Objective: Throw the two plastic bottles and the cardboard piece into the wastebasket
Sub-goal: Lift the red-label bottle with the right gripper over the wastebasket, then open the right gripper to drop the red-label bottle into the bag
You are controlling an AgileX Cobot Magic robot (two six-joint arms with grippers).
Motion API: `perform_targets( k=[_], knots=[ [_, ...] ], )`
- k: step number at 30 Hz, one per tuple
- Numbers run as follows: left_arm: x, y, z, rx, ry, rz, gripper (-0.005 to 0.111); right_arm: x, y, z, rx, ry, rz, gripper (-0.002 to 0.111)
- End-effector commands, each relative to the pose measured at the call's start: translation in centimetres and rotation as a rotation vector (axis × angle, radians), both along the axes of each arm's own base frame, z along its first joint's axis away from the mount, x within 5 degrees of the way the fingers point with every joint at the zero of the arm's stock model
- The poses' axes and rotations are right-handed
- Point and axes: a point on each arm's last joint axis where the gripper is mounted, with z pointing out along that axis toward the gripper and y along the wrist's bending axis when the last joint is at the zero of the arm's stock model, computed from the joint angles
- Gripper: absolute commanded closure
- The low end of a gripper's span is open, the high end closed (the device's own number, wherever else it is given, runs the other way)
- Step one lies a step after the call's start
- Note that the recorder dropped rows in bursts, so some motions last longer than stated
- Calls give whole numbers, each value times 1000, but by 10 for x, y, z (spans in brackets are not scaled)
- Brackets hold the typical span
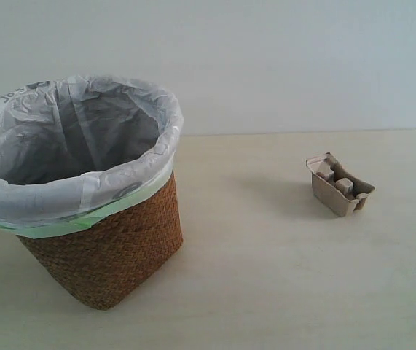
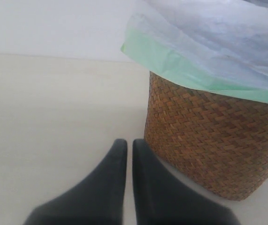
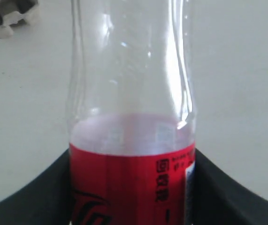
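Observation:
The wicker wastebasket [image 1: 106, 248] with its white bag stands at the left of the table. To the right lies the grey-brown cardboard piece [image 1: 339, 188]. In the right wrist view my right gripper [image 3: 131, 159] is shut on the clear bottle with the red label [image 3: 131, 93], whose cap is out of frame; the cardboard piece [image 3: 7, 18] shows beyond it. A clear sliver at the exterior view's right edge may be this bottle. My left gripper [image 2: 129, 143] is shut and empty, well above the table beside the wastebasket [image 2: 209, 140]. The green-capped bottle is out of view.
The pale table [image 1: 266, 292] runs back to a plain white wall. The bag's pale green edge [image 2: 180, 65] overhangs the basket's rim above my left gripper.

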Motion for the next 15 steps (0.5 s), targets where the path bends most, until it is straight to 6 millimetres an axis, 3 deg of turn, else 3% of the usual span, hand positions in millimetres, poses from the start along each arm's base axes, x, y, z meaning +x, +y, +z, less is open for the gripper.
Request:
perform_targets(
  k=[1,3,5,7,8,10,12,15],
  knots=[
    [0,0,-1,-4,0,3,103,21,37,-7,163,-73,79,108],
    [0,0,-1,-4,0,3,103,33,109,29,328,-169,307,106],
    [0,0,-1,-4,0,3,103,28,163,82,497,-292,461,98],
    [0,0,-1,-4,0,3,103,11,210,149,634,-459,619,80],
    [0,0,-1,-4,0,3,103,2,223,180,672,-538,681,65],
    [0,0,-1,-4,0,3,103,-5,236,221,745,-600,677,37],
    [0,0,-1,-4,0,3,103,1,238,230,714,-565,614,36],
    [0,0,-1,-4,0,3,103,11,237,222,584,-480,574,37]
  ],
)
